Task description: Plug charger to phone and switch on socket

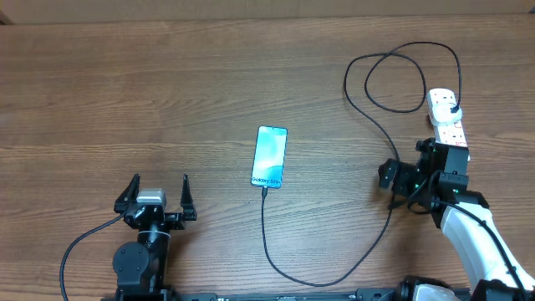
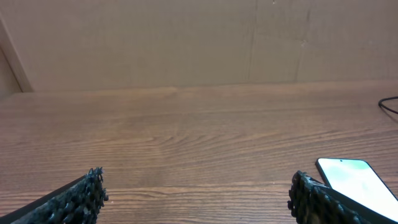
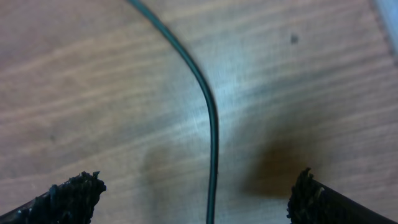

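Slim glossy phone (image 1: 269, 156) dead centre on wood-grain table (image 1: 167, 84), tiny white "Galaxy S24+" at its 6 o'clock end. Thin black charger (image 1: 368, 242) meeting that end, looping off to white rectangular socket (image 1: 446, 113) at 2 o'clock. Left gripper (image 1: 160, 182) at 7 o'clock spread wide, empty. Right gripper (image 3: 196, 193) at 4 o'clock spread wide too, straddling the cable, rough black pads (image 3: 74, 190).

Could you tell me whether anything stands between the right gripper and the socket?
Nothing visible does: the open right gripper hovers over the charger cable, its body covering the socket's near end.
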Robot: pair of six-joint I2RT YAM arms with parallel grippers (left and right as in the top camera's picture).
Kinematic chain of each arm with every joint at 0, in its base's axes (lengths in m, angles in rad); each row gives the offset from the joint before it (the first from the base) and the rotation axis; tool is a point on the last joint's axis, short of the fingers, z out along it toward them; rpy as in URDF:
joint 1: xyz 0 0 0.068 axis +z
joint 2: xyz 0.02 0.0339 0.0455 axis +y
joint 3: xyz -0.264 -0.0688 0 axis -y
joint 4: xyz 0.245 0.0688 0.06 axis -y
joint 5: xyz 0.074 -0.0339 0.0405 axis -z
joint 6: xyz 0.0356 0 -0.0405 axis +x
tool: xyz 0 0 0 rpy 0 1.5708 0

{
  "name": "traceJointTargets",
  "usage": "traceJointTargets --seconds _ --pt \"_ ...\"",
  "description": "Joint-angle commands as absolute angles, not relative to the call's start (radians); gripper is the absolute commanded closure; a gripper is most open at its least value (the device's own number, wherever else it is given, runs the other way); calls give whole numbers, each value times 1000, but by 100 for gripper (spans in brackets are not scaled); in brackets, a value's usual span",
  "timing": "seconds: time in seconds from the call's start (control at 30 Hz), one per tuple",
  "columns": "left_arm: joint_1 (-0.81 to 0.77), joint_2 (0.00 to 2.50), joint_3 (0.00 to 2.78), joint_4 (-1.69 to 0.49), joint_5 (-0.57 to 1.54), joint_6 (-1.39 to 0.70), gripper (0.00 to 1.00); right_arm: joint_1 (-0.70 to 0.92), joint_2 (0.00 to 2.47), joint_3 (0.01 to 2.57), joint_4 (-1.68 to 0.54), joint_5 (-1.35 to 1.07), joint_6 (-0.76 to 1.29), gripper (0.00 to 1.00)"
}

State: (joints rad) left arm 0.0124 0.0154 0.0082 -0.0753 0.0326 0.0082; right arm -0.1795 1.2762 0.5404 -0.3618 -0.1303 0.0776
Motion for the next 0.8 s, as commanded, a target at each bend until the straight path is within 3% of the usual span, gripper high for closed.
traceJointTargets --seconds 0.0,0.4,0.77 --pt "8 4 5 -78 29 30 0 -174 1256 490 -288 -133 73 0" --pt "8 4 5 -78 29 30 0 -174 1163 130 146 -116 74 0" --pt "8 4 5 -78 29 30 0 -174 1055 45 171 -88 73 0"
